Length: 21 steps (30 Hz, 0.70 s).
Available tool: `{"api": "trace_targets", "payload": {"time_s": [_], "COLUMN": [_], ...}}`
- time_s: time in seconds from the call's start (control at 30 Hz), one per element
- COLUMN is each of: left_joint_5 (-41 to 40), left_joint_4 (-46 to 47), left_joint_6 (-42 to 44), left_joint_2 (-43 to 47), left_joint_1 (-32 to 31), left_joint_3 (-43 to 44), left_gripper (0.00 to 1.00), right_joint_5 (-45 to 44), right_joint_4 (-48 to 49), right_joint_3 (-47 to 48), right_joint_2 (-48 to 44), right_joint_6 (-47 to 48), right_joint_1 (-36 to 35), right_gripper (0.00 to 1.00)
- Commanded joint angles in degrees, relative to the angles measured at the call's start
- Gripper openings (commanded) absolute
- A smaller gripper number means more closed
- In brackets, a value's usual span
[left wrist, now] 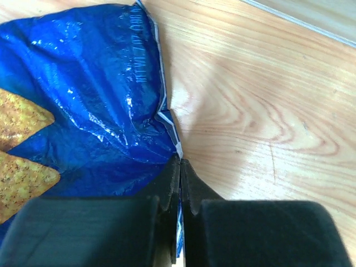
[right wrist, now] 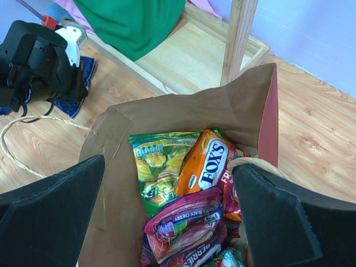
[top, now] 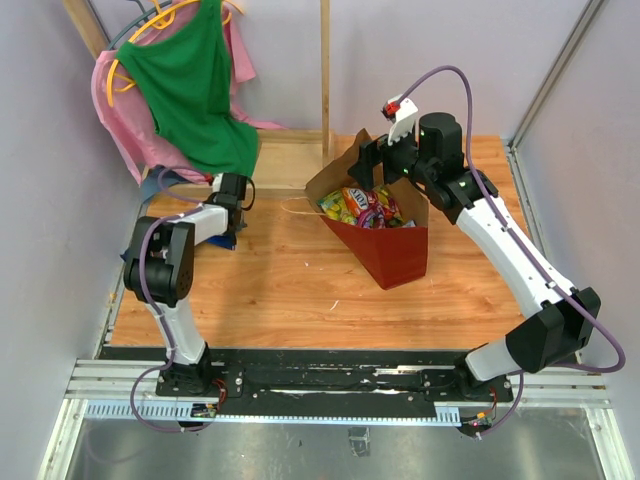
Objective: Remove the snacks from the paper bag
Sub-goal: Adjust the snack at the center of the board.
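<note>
The dark red paper bag (top: 400,255) stands open at mid-table, its brown inside (right wrist: 183,111) showing. Inside it lie snacks: a yellow-green packet (right wrist: 158,161), an orange Fox's packet (right wrist: 208,161) and a purple berry packet (right wrist: 186,222). My right gripper (right wrist: 168,167) hangs open just above the bag's mouth, one finger on each side of it, holding nothing. A blue Doritos bag (left wrist: 83,94) lies flat on the wood at the left. My left gripper (left wrist: 180,167) is shut on its crimped edge, and a blue sliver shows between the jaws. The left gripper (top: 230,215) is low on the table.
Green (top: 195,90) and pink (top: 125,110) clothes hang at the back left over a wooden rack base (top: 290,160) with an upright post (top: 325,70). The bag's cord handle (right wrist: 22,150) trails on the wood to its left. Walls close in on both sides.
</note>
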State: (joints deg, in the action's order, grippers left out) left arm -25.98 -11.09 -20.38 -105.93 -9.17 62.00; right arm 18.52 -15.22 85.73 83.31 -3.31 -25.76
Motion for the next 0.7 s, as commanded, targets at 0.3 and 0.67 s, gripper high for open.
{"api": "trace_targets", "payload": {"time_s": [0.3,0.67], "left_joint_5": [9.40,13.07], "left_joint_4": [0.57,5.73], "left_joint_6": [-4.34,-4.96], "left_joint_2": [1.86,24.30], "left_joint_1": [-17.02,-19.69], "left_joint_3": [0.10,-8.27], "left_gripper": [0.01,1.00], "right_joint_5": [1.43,1.01], "right_joint_4": [2.36,2.36], "right_joint_3": [-0.12,-0.39], "right_joint_2": [-0.78,-1.61], "right_joint_6": [-1.04,-0.62], "right_joint_1": [-0.96,-0.96], "right_gripper": [0.99,0.99]}}
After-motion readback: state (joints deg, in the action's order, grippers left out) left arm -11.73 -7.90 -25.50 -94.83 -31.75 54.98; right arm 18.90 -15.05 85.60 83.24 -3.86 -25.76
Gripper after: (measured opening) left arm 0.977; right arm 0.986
